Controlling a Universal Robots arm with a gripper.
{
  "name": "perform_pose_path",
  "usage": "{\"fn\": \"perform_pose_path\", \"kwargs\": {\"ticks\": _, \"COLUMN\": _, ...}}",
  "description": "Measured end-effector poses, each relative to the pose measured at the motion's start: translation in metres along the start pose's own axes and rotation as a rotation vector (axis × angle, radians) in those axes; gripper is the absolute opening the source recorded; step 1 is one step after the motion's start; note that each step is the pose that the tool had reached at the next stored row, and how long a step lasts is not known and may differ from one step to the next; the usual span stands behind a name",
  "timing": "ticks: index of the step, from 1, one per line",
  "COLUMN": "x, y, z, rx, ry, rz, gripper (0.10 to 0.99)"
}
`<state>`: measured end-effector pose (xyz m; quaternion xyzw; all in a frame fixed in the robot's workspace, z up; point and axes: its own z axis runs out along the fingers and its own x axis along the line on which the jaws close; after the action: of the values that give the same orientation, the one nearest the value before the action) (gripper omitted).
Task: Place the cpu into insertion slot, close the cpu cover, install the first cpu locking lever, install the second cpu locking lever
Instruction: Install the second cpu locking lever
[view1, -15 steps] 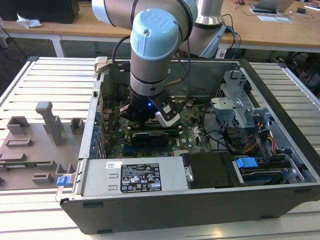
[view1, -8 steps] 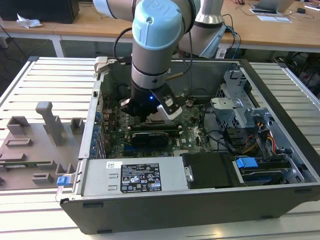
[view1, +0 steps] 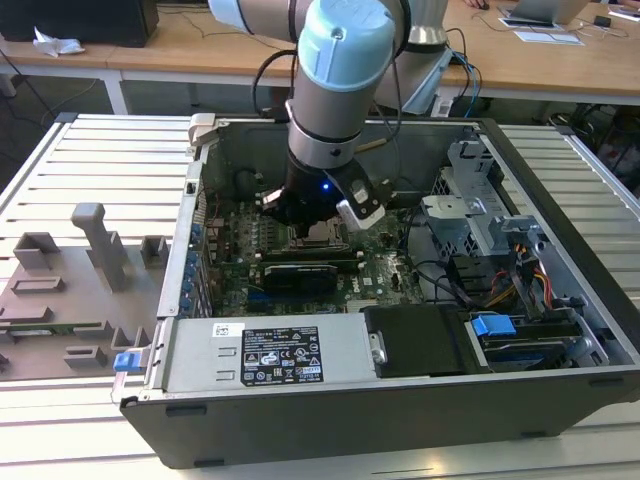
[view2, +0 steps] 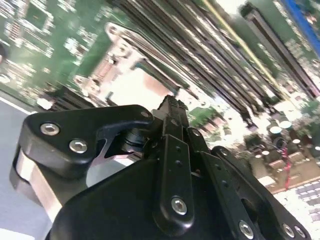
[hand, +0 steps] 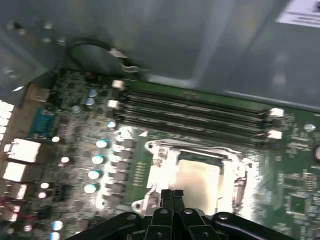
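green motherboard (hand: 300, 165), silver cpu cover (hand: 165, 155) w/ pale cpu (hand: 197, 177) centre frame, black gripper (hand: 172, 197), light-blue arm joint (view1: 345, 45)

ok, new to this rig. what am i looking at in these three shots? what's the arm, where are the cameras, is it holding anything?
The blue-and-grey machine is a robot arm reaching down into an open computer case that lies on a slatted metal table. The exterior view comes from a camera off the arm, looking over the whole scene. Both wrist views come from cameras riding on the arm, looking past its black gripper at the green motherboard.

The gripper hangs just over the insertion slot, the square socket beside the long black memory slots. The silvery cpu cover frames a pale square, which looks like the cpu already seated, though glare makes that uncertain. The fingers look pressed together with nothing visible between them.

To the exterior view's left, grey fixtures stand on the table.
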<state>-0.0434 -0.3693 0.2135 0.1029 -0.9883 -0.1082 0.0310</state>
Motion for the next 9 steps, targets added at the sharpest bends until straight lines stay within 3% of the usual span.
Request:
{"fn": "perform_pose_path", "kwargs": {"ticks": 3, "x": -0.0156, "y": -0.0001, "z": 0.0007, "rx": 0.010, "ry": 0.0115, "rz": 0.003, "gripper": 0.106}}
{"fn": "perform_pose_path", "kwargs": {"ticks": 5, "x": -0.0188, "y": -0.0006, "z": 0.0006, "rx": 0.027, "ry": 0.0182, "rz": 0.005, "gripper": 0.106}}
{"fn": "perform_pose_path", "kwargs": {"ticks": 6, "x": -0.0194, "y": -0.0006, "z": 0.0005, "rx": 0.048, "ry": 0.0234, "rz": 0.008, "gripper": 0.106}}
{"fn": "perform_pose_path", "kwargs": {"ticks": 7, "x": -0.0206, "y": -0.0007, "z": 0.0004, "rx": 0.089, "ry": 0.0324, "rz": 0.011, "gripper": 0.106}}
{"fn": "perform_pose_path", "kwargs": {"ticks": 9, "x": -0.0234, "y": -0.0008, "z": 0.0003, "rx": 0.103, "ry": 0.0371, "rz": 0.013, "gripper": 0.106}}
